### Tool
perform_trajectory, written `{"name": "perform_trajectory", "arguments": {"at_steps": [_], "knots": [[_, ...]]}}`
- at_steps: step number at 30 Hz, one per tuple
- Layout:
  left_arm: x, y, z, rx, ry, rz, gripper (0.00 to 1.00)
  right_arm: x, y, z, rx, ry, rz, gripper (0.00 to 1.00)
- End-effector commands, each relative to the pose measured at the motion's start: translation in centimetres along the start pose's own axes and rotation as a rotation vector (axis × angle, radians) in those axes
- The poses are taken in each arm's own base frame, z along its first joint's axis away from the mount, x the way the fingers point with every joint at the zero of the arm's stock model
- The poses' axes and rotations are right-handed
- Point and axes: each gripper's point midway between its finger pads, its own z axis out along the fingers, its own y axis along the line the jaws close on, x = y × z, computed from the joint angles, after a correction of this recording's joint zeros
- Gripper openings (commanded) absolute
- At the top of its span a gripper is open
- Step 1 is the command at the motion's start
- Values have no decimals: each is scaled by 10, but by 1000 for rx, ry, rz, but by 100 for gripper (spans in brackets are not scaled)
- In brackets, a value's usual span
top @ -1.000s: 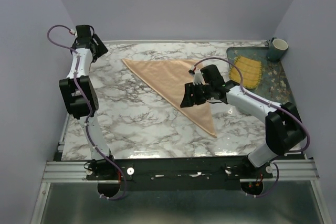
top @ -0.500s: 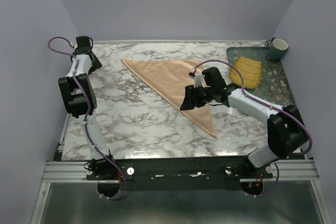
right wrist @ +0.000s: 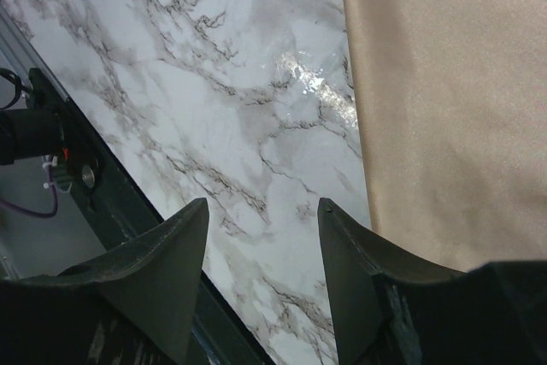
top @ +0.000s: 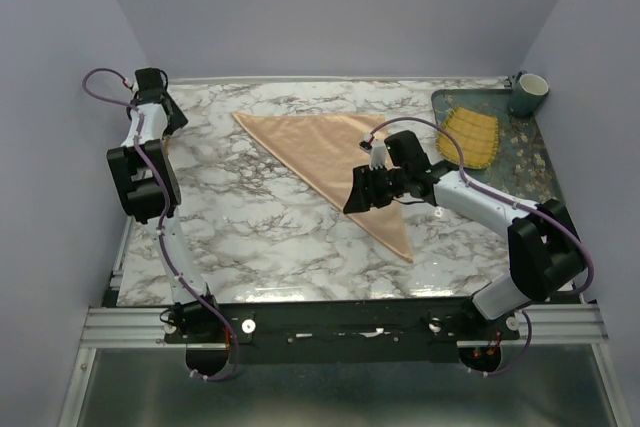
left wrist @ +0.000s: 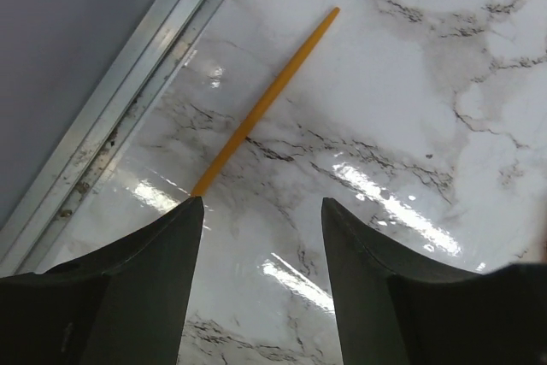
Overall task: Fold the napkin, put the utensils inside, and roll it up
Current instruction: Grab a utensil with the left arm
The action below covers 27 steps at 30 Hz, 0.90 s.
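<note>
– On the marble worktop (top: pixel 260 217), where is the napkin (top: pixel 320 152)?
– Far of centre, lying flat, folded into a triangle with its tip pointing near and right.
– And at the far right?
– A tray (top: pixel 527 152) holding a yellow waffle cloth (top: pixel 472 135), with a mug (top: pixel 528 93) at its far corner.
– The fingers?
– The right fingers (right wrist: pixel 162 254) hover released over the napkin's left edge. The left fingers (left wrist: pixel 154 254) are released too, at the far left by the rail, above an orange stick (left wrist: pixel 265 104).
</note>
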Motion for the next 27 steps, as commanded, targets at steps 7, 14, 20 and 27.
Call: {"name": "perform_trajectory", "arguments": {"at_steps": [7,14,20,27], "knots": [[7,44,26,-39,70,-2,78,3,2,2,-29,5,-13,63],[26,46,30,-37,117,-6,61,3,3,1,-31,5,-13,62],[56,53,26,-44,175,-36,45,-6,8,-6,-28,-29,-24,63],[43,31,-7,24,132,20,0,-18,2,-17,46,-76,-66,63]]}}
